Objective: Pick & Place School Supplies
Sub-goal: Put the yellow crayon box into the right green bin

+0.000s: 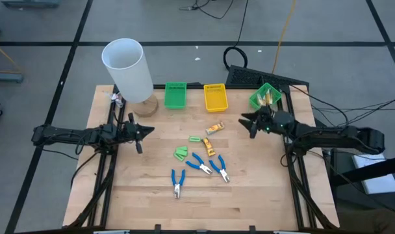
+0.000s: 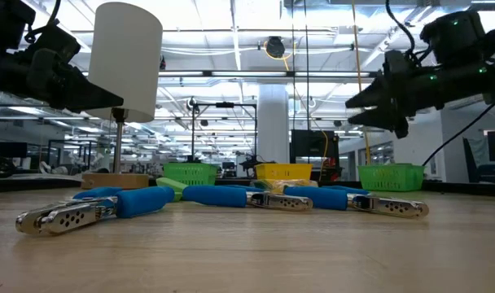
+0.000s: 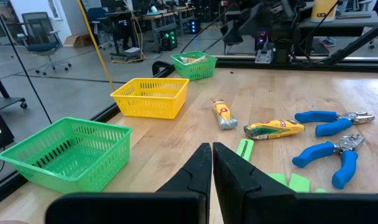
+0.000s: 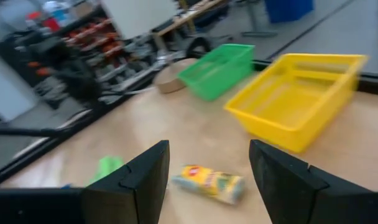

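The school supplies lie loose in the middle of the wooden table: two yellow-orange sticks [image 1: 215,128] [image 1: 208,145], light-green pieces [image 1: 180,153] [image 1: 195,138], and three blue-handled pliers [image 1: 178,182] [image 1: 199,163] [image 1: 219,169]. My right gripper [image 1: 248,122] hovers open above the table, right of the sticks, pointing level toward the table's left. One yellow stick [image 4: 207,182] lies on the table ahead of its fingers. My left gripper [image 1: 140,130] is shut and empty, held above the table left of the supplies.
A green bin [image 1: 175,95] and a yellow bin [image 1: 216,97] stand at the far edge. A second green bin [image 1: 265,96] at the far right holds some items. A tall white cylinder [image 1: 126,68] on a wooden base stands at the far left.
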You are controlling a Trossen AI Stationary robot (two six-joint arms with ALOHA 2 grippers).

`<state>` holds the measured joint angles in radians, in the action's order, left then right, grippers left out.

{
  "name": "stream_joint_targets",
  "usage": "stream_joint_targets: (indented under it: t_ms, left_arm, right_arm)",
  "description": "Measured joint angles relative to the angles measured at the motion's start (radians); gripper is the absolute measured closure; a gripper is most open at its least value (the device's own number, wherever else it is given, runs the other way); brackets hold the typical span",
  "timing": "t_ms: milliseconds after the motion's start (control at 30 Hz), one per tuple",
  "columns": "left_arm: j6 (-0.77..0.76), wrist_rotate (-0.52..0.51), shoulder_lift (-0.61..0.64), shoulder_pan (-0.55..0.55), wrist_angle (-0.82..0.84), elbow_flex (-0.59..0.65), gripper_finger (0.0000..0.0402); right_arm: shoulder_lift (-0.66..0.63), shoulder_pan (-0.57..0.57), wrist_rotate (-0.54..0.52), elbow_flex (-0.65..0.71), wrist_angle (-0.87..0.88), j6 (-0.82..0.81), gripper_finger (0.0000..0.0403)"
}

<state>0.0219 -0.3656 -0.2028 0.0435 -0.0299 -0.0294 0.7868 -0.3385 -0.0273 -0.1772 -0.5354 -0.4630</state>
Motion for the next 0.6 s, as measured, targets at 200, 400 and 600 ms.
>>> stream_joint_targets:
  t_ms: [200, 400, 600]
  left_arm:
    - [0.000, 0.000, 0.000, 0.000, 0.000, 0.000, 0.0380]
    - [0.000, 0.000, 0.000, 0.000, 0.000, 0.000, 0.0380]
    - [0.000, 0.000, 0.000, 0.000, 0.000, 0.000, 0.0380]
  right_arm:
    - [0.036, 0.146, 0.000, 0.000, -0.101, 0.026, 0.0191]
    - [0.105, 0.255, 0.003, 0.000, -0.205, 0.115, 0.0191]
    - [0.162, 0.318, 0.003, 0.000, -0.226, 0.192, 0.0191]
